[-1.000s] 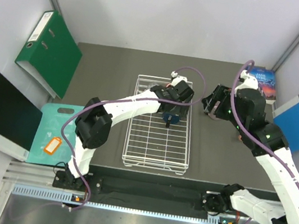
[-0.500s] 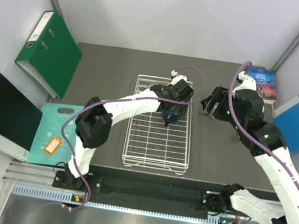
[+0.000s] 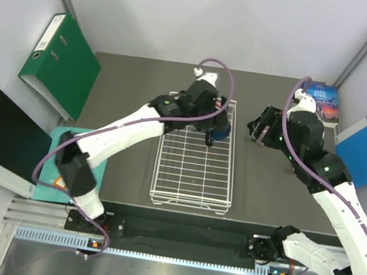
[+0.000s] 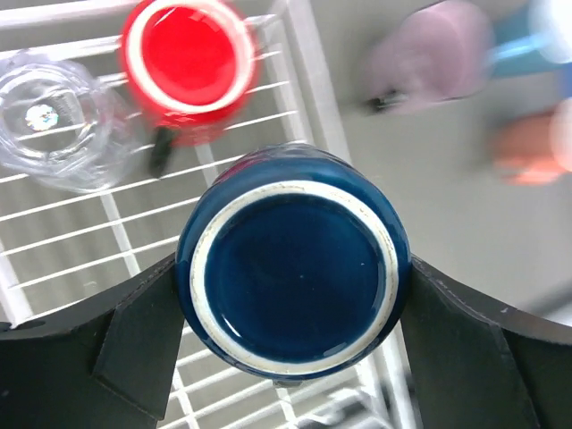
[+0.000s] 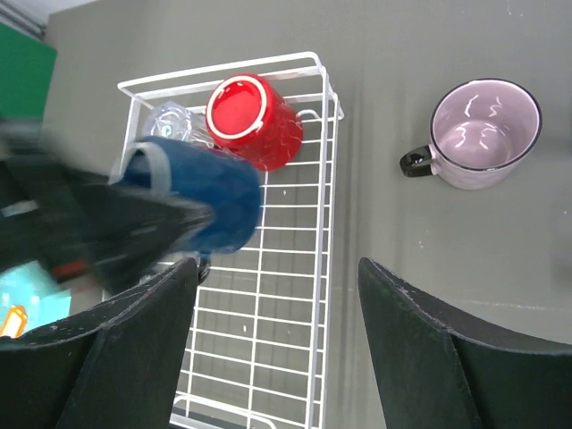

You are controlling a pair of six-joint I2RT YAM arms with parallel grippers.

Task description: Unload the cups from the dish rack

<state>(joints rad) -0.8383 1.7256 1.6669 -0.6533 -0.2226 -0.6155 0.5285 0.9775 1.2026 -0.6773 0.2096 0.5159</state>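
Left gripper [image 4: 293,304]: clamped on dark blue mug's [image 4: 293,268] sides
Mug position: over dish rack's [image 3: 192,174] far-right part, beside red mug [image 5: 253,121]
Right gripper [image 5: 281,331]: jaws apart, empty
Handling: likely rigid glazed ceramic, slick, chippable; body grip suits

Top external view, text check.

- Blue-covered book [image 3: 322,102] lying at the far right corner of the dark worktop [image 3: 133,102]: pale lettering across the cover, in two short lines. Too small to read with confidence.
- Black flat folder [image 3: 3,140] leaning on the left wall: one line of small pale print along its lower edge. Illegible.
- Orange tag [image 3: 65,178] with a white insert, on the teal board [image 3: 66,161]: insert too small to tell whether anything is written on it.

Wrist views: no legible text, number or brand.
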